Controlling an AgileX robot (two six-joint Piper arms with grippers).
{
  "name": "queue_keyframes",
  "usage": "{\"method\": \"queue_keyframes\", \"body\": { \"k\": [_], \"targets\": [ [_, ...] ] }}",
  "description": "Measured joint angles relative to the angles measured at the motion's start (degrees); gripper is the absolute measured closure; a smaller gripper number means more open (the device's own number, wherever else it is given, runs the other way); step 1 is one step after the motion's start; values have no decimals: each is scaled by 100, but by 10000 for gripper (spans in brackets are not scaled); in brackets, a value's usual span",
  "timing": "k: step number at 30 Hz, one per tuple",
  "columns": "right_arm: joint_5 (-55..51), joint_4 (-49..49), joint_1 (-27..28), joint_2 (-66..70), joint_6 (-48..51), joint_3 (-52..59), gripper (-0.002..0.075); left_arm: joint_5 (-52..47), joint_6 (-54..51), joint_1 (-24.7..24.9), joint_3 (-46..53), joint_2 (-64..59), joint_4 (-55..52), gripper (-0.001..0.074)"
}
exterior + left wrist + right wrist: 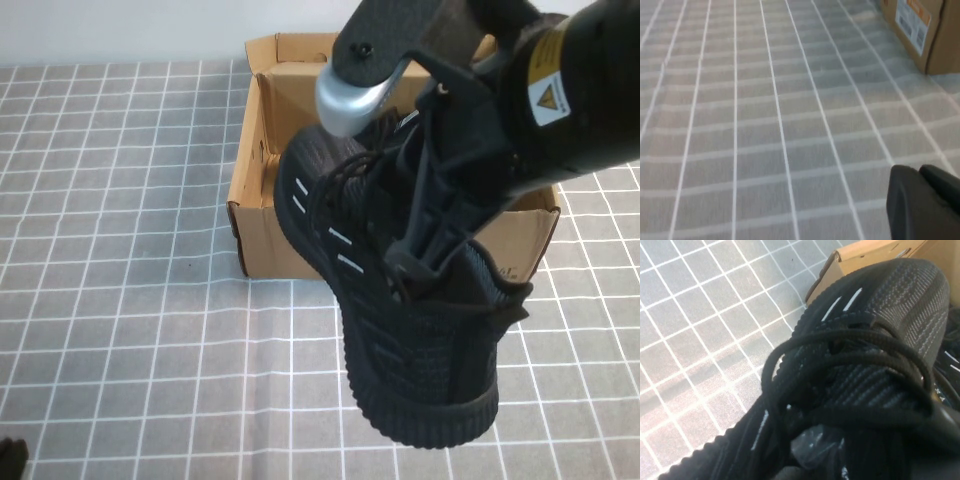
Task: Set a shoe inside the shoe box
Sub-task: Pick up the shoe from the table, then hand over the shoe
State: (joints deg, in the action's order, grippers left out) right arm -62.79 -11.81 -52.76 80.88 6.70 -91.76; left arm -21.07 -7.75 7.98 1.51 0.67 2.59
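We see the shoe (420, 330), a black knit-mesh sneaker with black laces and short white dashes along its side, held up in the air close to the high camera, its heel nearest us and its toe pointing toward the shoe box (262, 215). The right gripper (425, 255) reaches down from the upper right and is closed on the shoe at its laced opening. Behind the shoe, the brown cardboard shoe box sits open on the tabletop (120, 300), which is covered in a gray cloth with a white grid; the shoe hangs over the box's near wall, partly hiding it. In the right wrist view the laces (840, 370) fill the foreground. The left gripper (922, 202) hovers low over the tabletop, well apart from the box; it is closed and empty.
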Motion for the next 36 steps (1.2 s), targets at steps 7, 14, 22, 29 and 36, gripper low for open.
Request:
{"method": "queue_keyframes", "body": {
  "k": [7,14,22,29,36],
  "targets": [
    [-92,21,48,262,-9,-373,726,1875,696,0,4,0,1336,736],
    [-348,100,292,719,-102,-878,726,2419,1281,0,-69,0,1822,736],
    [-638,100,340,1292,-169,-1667,726,531,652,78,-1619,-837,1814,736],
    [-960,90,340,1763,-205,-2266,726,-60,-1379,246,-2769,-2759,2874,736],
    [-987,153,684,2023,-418,-2557,726,-18,-4679,875,-3748,-4677,5431,736]
  ]
}}
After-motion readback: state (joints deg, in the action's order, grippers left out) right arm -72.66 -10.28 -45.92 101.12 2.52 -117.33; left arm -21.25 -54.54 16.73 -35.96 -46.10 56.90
